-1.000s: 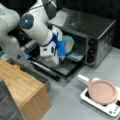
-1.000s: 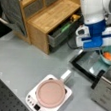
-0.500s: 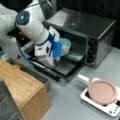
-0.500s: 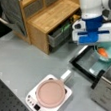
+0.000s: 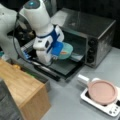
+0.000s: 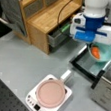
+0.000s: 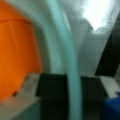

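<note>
Gripper [image 5: 58, 53] is clamped on the rim of the teal bowl [image 5: 65, 50], which you hold over the open oven door [image 5: 62, 67] with an orange item [image 6: 95, 52] inside. You appear mid-carry at the oven [image 5: 95, 37] mouth; any next move needs the bowl level. Fingers are hidden behind the blue mount, and the wrist view is blurred.

The white arm [image 5: 37, 22] bends down, its blue-and-white gripper [image 5: 58, 51] low, jaws closed.
</note>
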Tool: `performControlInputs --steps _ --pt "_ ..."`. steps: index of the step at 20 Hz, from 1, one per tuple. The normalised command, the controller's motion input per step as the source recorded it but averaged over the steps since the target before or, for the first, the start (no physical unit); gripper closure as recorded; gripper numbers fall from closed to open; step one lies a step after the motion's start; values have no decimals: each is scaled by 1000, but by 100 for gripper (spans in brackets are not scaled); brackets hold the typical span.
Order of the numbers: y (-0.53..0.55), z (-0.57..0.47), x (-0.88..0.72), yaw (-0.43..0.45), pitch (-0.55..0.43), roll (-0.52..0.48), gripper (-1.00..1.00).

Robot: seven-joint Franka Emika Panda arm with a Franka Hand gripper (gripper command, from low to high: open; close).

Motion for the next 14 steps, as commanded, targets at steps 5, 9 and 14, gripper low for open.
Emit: performControlInputs --steps 5,9,14 --pt "10 316 180 -27 203 -113 100" --pt "-78 358 169 -75 253 -178 100" --pt "-64 334 219 -178 175 -241 100"
